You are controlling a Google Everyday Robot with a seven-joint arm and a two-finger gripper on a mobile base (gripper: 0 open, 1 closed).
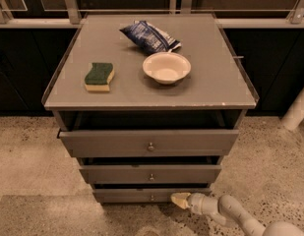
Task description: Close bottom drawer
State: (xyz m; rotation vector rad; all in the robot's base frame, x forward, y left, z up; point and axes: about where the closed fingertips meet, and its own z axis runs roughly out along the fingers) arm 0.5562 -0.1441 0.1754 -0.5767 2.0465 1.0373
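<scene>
The bottom drawer [124,195] sits lowest in the cabinet, slightly pulled out. The pincer [181,199] is low at its front, right of the knob [152,197], likely placed to push; it is pressed together. The grey table [215,90] carries a sponge [99,76], bowl [166,67] and blue packet [150,37]; the floor [274,151] is speckled.

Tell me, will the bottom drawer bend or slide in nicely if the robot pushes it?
The bottom drawer looks like a stiff grey board, so it probably won't bend. It sticks out only a little, so a short push should likely slide it straight in. The claw sits by its right front, off-centre, so it might skew slightly.
</scene>
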